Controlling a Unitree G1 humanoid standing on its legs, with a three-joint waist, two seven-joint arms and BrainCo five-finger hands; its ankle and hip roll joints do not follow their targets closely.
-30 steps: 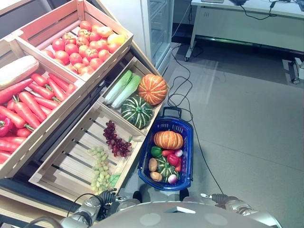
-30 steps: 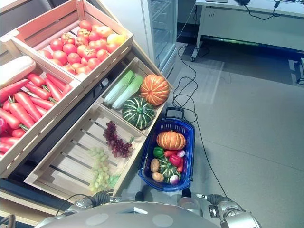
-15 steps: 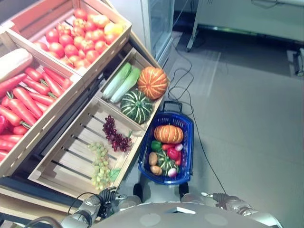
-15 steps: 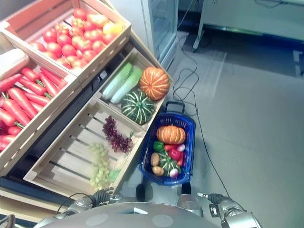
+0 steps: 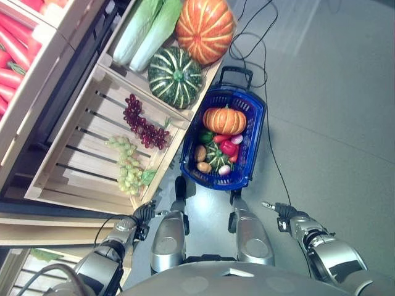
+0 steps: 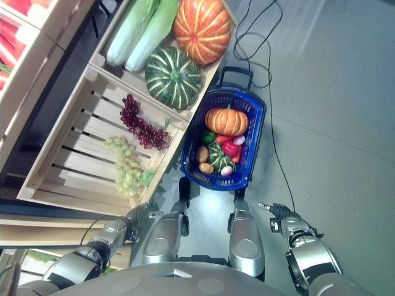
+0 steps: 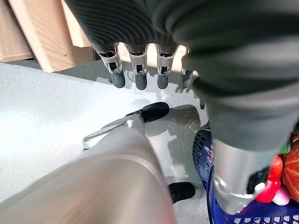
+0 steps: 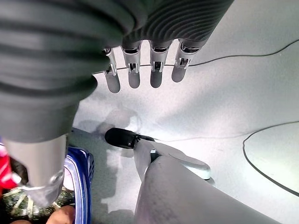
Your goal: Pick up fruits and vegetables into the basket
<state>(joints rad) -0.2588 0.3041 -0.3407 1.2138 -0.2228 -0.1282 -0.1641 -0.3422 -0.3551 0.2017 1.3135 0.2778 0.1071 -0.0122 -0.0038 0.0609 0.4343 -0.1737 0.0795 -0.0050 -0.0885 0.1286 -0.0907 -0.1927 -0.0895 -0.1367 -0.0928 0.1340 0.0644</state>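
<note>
A blue basket (image 5: pixel 254 132) holds an orange pumpkin (image 5: pixel 224 120); purple grapes (image 5: pixel 143 125) lie beside green grapes (image 5: pixel 128 166).

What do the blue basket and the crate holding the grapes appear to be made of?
The blue basket looks like glossy moulded plastic, judging by its perforated mesh walls and black handle. The crate looks like pale unfinished wood: separate slats with gaps between them.

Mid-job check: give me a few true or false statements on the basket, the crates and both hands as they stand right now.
1. The blue basket stands on the floor and holds an orange pumpkin. True.
2. The left hand holds a bunch of grapes. False: its fingers hang straight and hold nothing.
3. Purple grapes and green grapes lie in the slatted crate. True.
4. The right hand grips the basket's handle. False: it hangs open above the floor.
</note>
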